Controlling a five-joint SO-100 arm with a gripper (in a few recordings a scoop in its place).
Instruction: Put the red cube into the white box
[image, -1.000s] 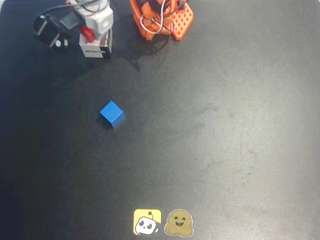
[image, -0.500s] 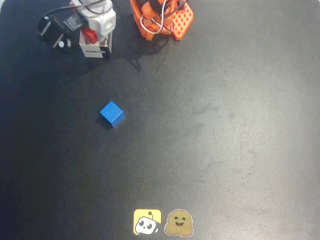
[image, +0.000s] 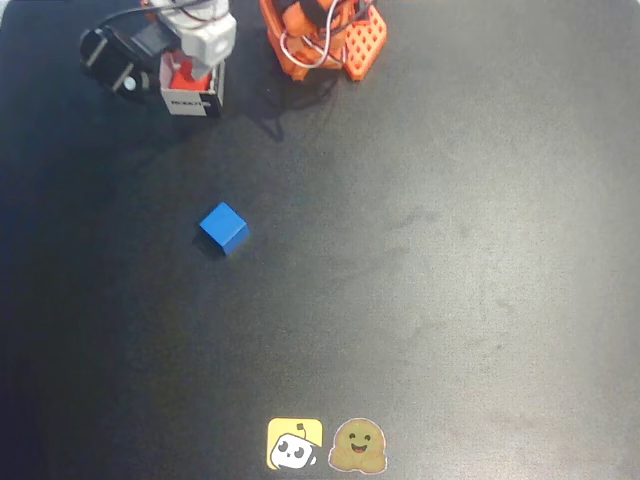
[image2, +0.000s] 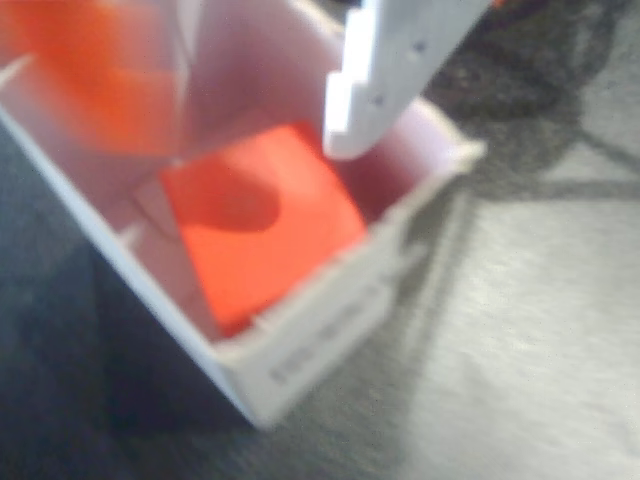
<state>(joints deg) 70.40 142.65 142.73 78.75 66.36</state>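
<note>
Matt thin-card white box (image2: 300, 350), smooth red cube (image2: 265, 225), matt dark table (image: 450, 250), plastic claw (image2: 280, 90)

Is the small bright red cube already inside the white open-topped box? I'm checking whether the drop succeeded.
Yes: in the wrist view the small bright red cube lies on the floor inside the white open-topped box, enclosed by its walls.

Overhead view sharp, unevenly lit, corners dim; wrist view blurred, soft shadows.

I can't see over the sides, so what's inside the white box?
The red cube lies inside the white box, resting on its floor. The gripper hangs open above it, and its blurred orange finger covers one corner of the box.
</note>
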